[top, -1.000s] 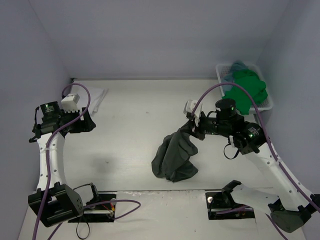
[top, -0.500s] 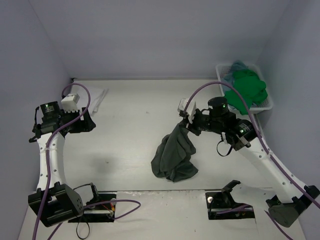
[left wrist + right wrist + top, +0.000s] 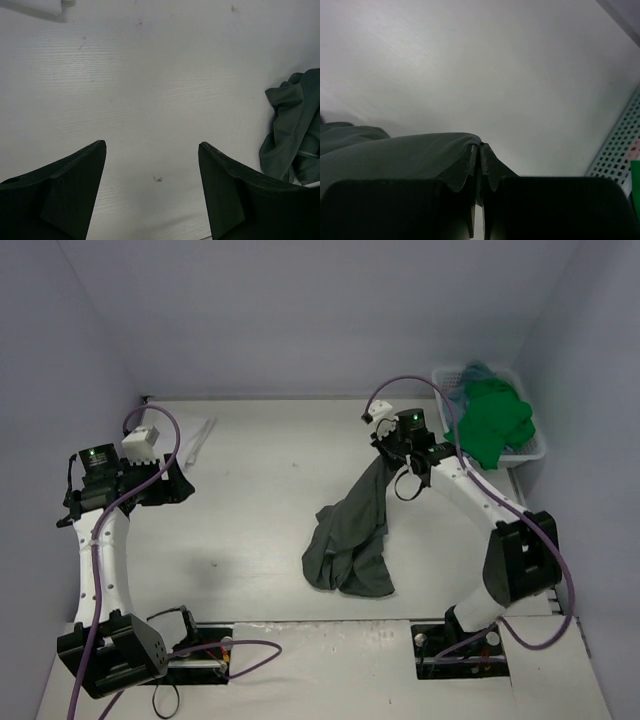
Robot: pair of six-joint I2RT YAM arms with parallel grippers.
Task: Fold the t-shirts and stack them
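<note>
Dark grey t-shirt (image 3: 350, 540) was noted mid-table, one edge pinched high by the right jaws, which were pressed together on the cloth. The rest hung down and pooled crumpled on the table (image 3: 250, 500). Heaped in the white basket (image 3: 535, 448) at the far right corner were a green t-shirt (image 3: 492, 418) and a teal-blue t-shirt (image 3: 478, 371). A pale flat cloth (image 3: 197, 434), probably the white shirt, lay far left. Wide spread and empty, the left jaws were poised over bare table, well apart from the grey cloth. Step judged: opening out the grey shirt, folding not yet begun. Next, a second edge would need taking by the left jaws and the cloth drawing flat.
</note>
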